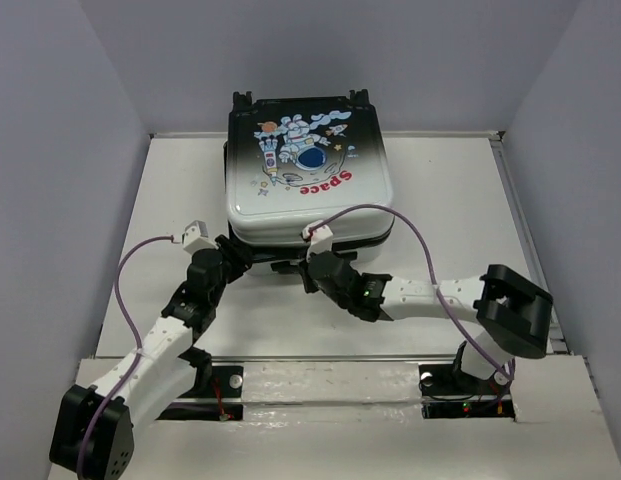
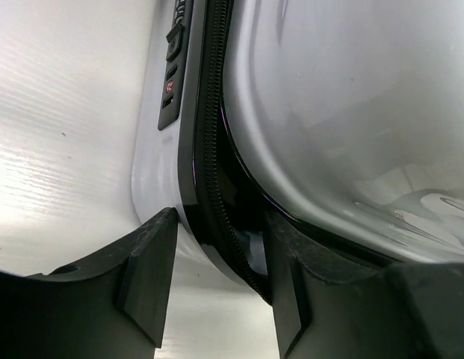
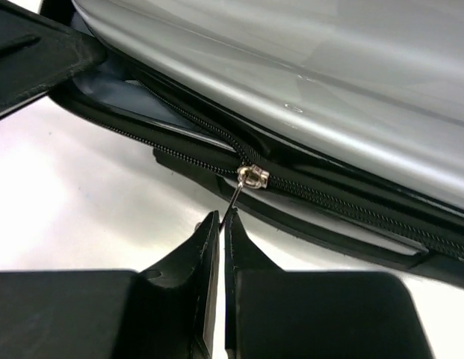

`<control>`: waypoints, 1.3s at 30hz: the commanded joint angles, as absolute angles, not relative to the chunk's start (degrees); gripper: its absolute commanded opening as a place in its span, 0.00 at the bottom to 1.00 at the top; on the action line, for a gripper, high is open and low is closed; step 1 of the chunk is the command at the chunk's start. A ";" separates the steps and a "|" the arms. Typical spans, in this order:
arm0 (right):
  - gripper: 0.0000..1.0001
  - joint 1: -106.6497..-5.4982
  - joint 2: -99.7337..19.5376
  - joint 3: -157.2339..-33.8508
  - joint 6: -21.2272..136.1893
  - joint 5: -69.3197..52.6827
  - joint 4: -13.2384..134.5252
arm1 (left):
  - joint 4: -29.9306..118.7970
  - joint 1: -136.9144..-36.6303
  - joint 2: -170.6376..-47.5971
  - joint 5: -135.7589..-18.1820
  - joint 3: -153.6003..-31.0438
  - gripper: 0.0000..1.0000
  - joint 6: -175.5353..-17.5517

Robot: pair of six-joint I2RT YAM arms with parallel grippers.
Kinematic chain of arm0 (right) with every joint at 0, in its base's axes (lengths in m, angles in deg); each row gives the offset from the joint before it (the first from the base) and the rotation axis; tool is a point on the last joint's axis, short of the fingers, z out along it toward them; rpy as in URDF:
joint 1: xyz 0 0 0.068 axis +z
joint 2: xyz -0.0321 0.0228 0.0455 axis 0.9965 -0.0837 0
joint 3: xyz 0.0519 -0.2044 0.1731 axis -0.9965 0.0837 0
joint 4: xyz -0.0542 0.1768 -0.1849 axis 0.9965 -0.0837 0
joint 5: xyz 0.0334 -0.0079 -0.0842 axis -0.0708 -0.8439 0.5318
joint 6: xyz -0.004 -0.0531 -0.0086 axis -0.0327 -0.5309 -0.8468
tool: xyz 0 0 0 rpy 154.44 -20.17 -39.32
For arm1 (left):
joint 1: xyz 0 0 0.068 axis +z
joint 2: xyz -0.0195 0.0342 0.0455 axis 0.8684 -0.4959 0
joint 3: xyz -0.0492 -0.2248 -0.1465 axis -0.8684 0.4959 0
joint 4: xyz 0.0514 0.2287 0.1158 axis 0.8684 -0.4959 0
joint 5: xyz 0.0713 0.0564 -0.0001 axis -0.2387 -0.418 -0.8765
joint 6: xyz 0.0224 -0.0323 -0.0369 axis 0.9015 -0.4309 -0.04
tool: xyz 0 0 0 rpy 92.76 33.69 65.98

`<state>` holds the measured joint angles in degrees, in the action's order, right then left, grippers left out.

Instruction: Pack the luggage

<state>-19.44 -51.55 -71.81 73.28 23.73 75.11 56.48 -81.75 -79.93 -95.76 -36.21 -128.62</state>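
Note:
The luggage (image 1: 305,170) lies flat at the back middle of the table, lid on top, astronaut and red "Space" print facing up. Its zipper is closed on one side of the slider and still parted toward the near-left corner. My left gripper (image 1: 235,255) is at that corner; in the left wrist view its jaws (image 2: 220,247) clamp the lower shell's rim (image 2: 194,172), one finger in the gap under the lid. My right gripper (image 1: 315,265) is at the near edge, shut (image 3: 222,221) on the thin metal pull of the zipper slider (image 3: 252,176).
The white table (image 1: 440,190) is boxed in by grey walls on three sides. A combination lock (image 2: 170,75) sits on the suitcase's side. Purple cables loop over both arms. A dark finger-like shape (image 3: 37,52) shows at the right wrist view's upper left.

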 commanded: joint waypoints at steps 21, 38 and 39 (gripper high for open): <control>0.70 -24.35 -23.99 -56.21 83.90 17.62 59.50 | 66.41 -94.45 -73.53 -79.17 -33.69 0.06 -139.10; 0.70 -33.70 -26.34 -63.14 73.08 13.03 51.50 | 69.93 -103.08 -74.76 -84.62 -32.55 0.06 -141.92; 0.70 -33.70 -25.65 -63.59 72.90 12.95 48.26 | 69.75 -103.16 -74.32 -84.62 -32.37 0.06 -142.00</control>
<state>-32.93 -27.18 -58.85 75.86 12.25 54.80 65.33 -102.64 -75.01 -84.72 -31.99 -141.65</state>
